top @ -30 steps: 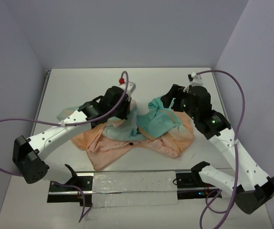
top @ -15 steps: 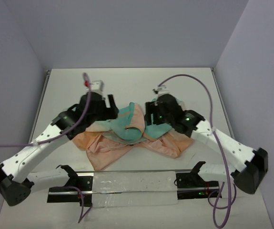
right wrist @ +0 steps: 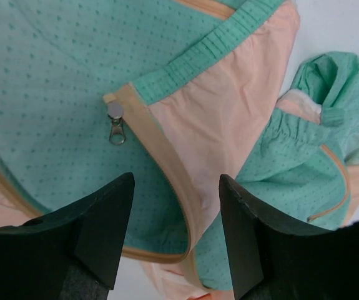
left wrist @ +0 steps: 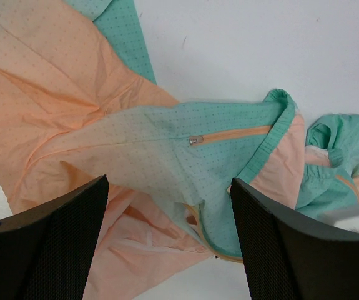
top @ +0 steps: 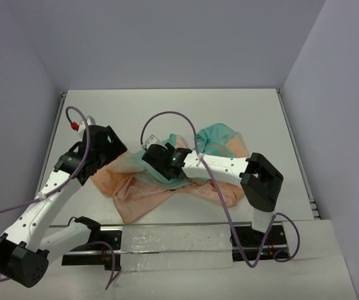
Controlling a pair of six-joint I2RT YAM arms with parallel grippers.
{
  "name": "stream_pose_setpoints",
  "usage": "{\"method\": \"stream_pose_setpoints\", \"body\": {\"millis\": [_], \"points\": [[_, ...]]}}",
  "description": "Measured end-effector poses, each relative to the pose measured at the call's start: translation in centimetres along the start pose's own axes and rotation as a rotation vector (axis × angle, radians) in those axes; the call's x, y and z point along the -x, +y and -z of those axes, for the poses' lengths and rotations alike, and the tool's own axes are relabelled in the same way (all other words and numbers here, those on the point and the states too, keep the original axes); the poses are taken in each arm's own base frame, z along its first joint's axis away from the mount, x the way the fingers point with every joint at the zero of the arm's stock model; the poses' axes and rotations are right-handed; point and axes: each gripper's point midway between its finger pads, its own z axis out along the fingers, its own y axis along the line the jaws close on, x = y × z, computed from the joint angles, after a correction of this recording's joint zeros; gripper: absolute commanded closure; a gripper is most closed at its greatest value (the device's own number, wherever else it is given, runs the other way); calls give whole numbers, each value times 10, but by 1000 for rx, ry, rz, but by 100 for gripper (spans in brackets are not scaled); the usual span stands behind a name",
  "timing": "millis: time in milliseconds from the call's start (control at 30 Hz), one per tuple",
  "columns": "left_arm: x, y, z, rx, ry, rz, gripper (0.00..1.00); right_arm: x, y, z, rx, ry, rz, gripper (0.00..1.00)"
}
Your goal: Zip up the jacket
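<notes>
On the middle of the table (top: 229, 106), I am seeing the jacket (top: 143, 196) lying crumpled, peach and teal. My left gripper (left wrist: 167, 194) is hanging spread and empty over its left part, above the pocket zip (left wrist: 229, 135). My right gripper (right wrist: 176, 187) is hovering spread and empty too, near the zipper pull (right wrist: 115, 128).

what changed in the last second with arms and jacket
The left arm's fingers pulled back leftward to the edge of the thin peach-and-teal fabric jacket. The right arm's fingers swung left to its middle, above the small metal zipper pull. Teal folds got rearranged. Peach hem stayed put; both open, empty.
</notes>
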Motion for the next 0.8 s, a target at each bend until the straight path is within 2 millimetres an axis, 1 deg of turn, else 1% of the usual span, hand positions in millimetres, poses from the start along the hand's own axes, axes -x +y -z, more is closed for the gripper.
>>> {"method": "stream_pose_setpoints", "body": {"millis": [167,333,500,667,800], "points": [[-1,-2,1,-9,5,9,15,6,-2,-7,-31,7,44,42],[-4,-2,-1,-15,16,14,14,4,-4,-12,-50,17,81,52],[-7,0,-2,-13,23,13,14,-3,0,-21,-55,44,102,52],[-7,0,-2,-13,23,13,13,-3,1,-22,-53,45,103,51],[-7,0,-2,-13,23,13,12,-3,3,-21,-50,42,106,46]]}}
